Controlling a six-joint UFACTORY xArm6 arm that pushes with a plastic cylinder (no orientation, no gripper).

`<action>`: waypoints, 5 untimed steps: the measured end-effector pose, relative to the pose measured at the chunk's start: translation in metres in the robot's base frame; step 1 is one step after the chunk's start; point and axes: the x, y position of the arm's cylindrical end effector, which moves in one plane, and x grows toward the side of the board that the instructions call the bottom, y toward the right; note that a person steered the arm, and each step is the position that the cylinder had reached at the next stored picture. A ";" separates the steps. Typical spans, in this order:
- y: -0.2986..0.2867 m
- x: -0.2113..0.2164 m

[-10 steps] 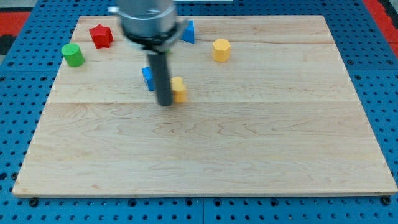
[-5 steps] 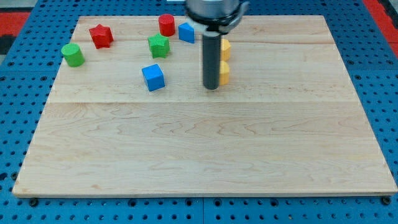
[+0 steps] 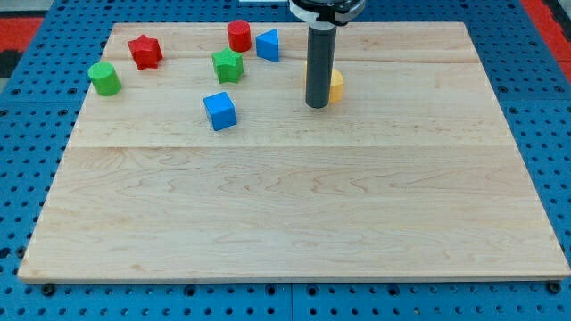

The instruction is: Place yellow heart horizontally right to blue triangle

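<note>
You are resting my tip [image 3: 317, 105] against the yellow heart [image 3: 335, 86], which is sitting right of and below the blue triangle [image 3: 268, 45]. No jaws here. It is likely sliding lightly; push its lower face.

The arm ends in a straight, round, dark grey rod with a smooth matte surface; my tip [image 3: 317, 106] is its blunt, flat-cut lower end. At the view's top the rod enters a wider dark collar edged by a thin pale ring, cut off by the frame
</note>
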 end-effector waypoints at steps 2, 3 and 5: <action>0.055 -0.075; 0.065 -0.099; 0.078 0.010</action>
